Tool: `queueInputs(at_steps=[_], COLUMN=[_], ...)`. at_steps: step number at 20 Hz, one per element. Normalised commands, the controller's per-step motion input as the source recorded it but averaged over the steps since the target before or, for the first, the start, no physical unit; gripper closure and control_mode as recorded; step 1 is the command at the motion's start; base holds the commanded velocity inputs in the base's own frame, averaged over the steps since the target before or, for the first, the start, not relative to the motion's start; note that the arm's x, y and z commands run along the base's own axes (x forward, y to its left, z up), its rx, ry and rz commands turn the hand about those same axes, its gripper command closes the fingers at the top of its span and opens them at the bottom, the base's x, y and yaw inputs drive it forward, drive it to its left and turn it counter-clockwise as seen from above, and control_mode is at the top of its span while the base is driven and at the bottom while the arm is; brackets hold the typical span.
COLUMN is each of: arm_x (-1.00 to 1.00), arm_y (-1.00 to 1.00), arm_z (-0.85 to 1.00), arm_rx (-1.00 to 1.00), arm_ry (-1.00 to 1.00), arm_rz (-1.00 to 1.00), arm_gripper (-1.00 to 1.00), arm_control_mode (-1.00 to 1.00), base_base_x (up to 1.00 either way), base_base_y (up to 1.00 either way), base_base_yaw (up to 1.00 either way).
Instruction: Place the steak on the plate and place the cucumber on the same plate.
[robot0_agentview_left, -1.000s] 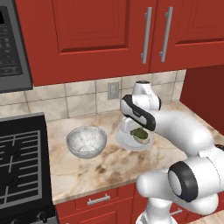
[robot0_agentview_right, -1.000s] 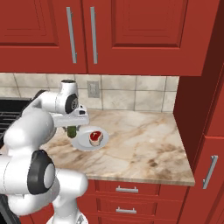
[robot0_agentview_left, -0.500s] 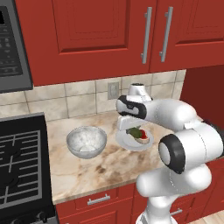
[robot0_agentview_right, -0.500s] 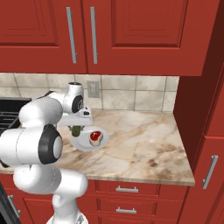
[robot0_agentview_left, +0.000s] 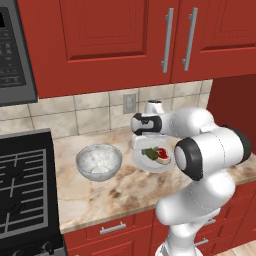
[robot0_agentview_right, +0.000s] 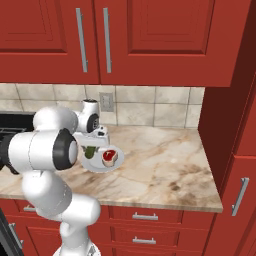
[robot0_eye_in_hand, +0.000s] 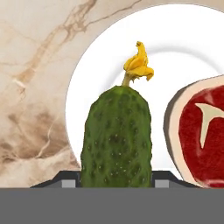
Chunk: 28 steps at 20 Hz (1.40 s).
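Hand view: my gripper (robot0_eye_in_hand: 114, 183) clamped on cucumber (robot0_eye_in_hand: 116, 138), hanging over plate (robot0_eye_in_hand: 109, 65) left half. Steak (robot0_eye_in_hand: 202, 135) already lying on plate, right side, so I hold cucumber beside it, not above. Left base view: bowl (robot0_agentview_left: 99, 161) well apart.

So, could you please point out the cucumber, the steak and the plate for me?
cucumber (robot0_eye_in_hand: 117, 138), hand view, middle of its green body.
steak (robot0_eye_in_hand: 202, 140), hand view, its red centre.
plate (robot0_eye_in_hand: 175, 48), hand view, bare white surface.
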Motion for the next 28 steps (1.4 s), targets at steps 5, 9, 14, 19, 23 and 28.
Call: queueInputs(at_steps=[5,9,14,19,23,28], arm_x=[0.09,0.00,0.00,0.00,0.00,0.00], arm_y=[0.00,0.00,-0.01,0.00,-0.03,0.00], arm_z=[-0.21,-0.18,-0.19,-0.11,-0.07,-0.08], arm_rx=[-0.01,-0.02,0.00,0.00,0.00,0.00], arm_ry=[0.00,0.00,0.00,0.00,0.00,0.00], arm_rz=[-0.06,-0.03,-0.02,-0.01,0.00,-0.01], arm_gripper=[1.00,1.00,1.00,1.00,1.00,1.00], arm_control_mode=[-1.00,-1.00,-1.00,-1.00,-1.00,-1.00], base_base_x=[0.00,0.00,0.00,0.00,0.00,0.00], base_base_y=[0.00,0.00,0.00,0.00,0.00,0.00], base_base_yaw=[0.00,0.00,0.00,0.00,0.00,0.00])
